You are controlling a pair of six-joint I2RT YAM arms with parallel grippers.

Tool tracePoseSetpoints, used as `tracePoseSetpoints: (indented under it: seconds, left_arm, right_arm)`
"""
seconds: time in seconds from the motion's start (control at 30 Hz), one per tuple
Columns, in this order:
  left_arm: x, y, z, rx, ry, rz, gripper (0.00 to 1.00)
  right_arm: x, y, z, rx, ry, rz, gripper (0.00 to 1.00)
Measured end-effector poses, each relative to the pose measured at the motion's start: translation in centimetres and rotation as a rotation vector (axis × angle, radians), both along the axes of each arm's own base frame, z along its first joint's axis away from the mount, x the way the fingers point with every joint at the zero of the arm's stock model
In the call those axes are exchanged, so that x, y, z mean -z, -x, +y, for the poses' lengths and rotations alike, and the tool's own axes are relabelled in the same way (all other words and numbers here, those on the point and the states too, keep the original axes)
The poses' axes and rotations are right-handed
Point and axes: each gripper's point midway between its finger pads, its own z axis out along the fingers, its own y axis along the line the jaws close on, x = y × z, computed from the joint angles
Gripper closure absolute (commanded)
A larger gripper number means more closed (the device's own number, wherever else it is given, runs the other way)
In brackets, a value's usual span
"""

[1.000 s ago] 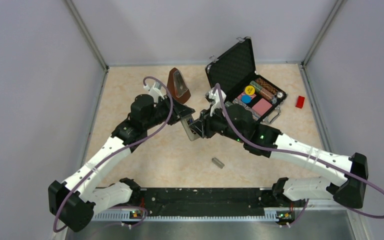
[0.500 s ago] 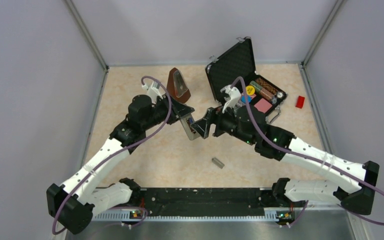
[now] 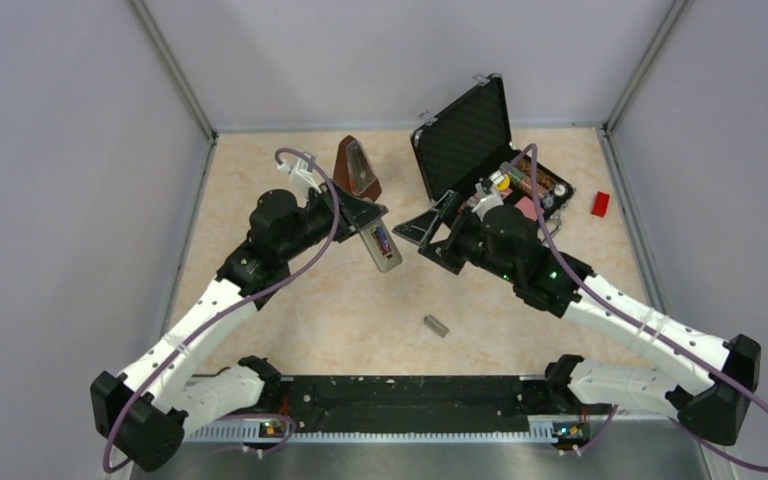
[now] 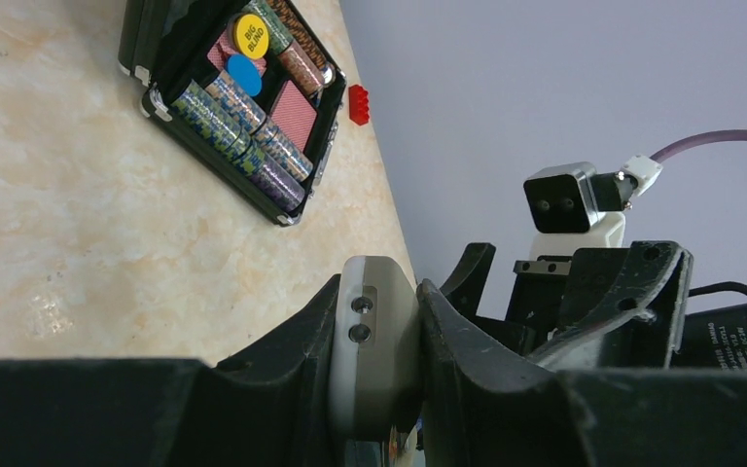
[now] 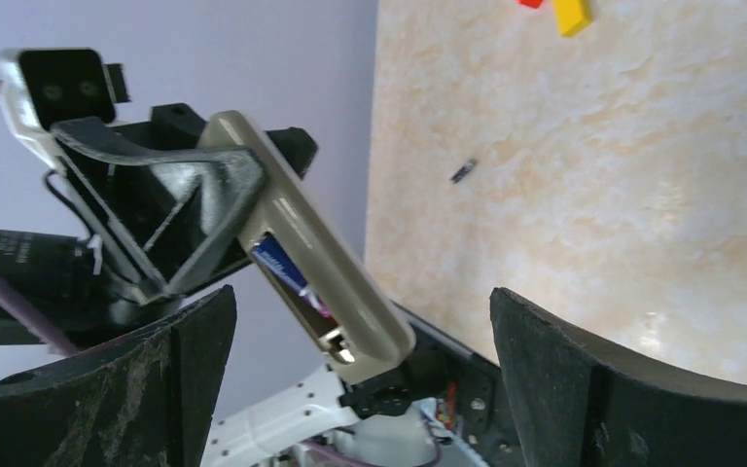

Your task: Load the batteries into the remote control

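Left jaws clenched on remote [image 3: 390, 258], blue battery [image 5: 280, 263] inside; right jaws released, empty. Tilted remote could spill battery onto bench [image 3: 350, 320].

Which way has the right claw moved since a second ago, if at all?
Yes. The right claw backed off the remote, rightward and up toward the case, jaws now open.

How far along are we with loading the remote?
One bluish battery already sits in the open compartment of the remote control. The left gripper clamps it; the right gripper is open and empty. Left: the dark grey battery lying on the table.
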Motion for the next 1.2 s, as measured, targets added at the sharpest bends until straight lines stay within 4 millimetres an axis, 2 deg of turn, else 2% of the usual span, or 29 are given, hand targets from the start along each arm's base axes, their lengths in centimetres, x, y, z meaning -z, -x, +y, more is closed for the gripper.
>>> tracePoseSetpoints:
  seconds: [0.13, 0.3, 0.57, 0.8, 1.03, 1.1, 1.2]
  left_arm:
    - [-0.1, -0.2, 0.1, -0.011, -0.001, -0.004, 1.0]
    - [-0.4, -0.7, 0.1, -0.031, -0.001, -0.008, 1.0]
    - [-0.9, -1.2, 0.4, -0.056, 0.003, -0.02, 1.0]
    - [-1.1, -1.2, 0.4, -0.059, 0.004, -0.023, 1.0]
    - [-1.0, -1.2, 0.4, -0.053, -0.007, -0.034, 1.0]
    - [-1.0, -1.2, 0.4, -0.051, -0.012, -0.039, 1.0]
    - [-1.1, -1.0, 0.4, -0.046, -0.011, -0.053, 1.0]
  right_arm:
    - [-1.5, 0.0, 1.0, -0.001, -0.106, 0.04, 0.01]
    - [-2.3, -0.1, 2.2, -0.011, -0.19, 0.086, 0.01]
    - [-0.9, 0.0, 4.7, -0.079, -0.231, 0.186, 0.01]
    - [-2.1, -0.1, 5.0, -0.085, -0.286, 0.188, 0.01]
    - [-1.9, -0.4, 4.9, -0.073, -0.326, 0.205, 0.02]
    - [-1.8, -0.5, 4.9, -0.069, -0.338, 0.208, 0.05]
    - [-1.8, -0.7, 4.8, -0.063, -0.353, 0.212, 0.14]
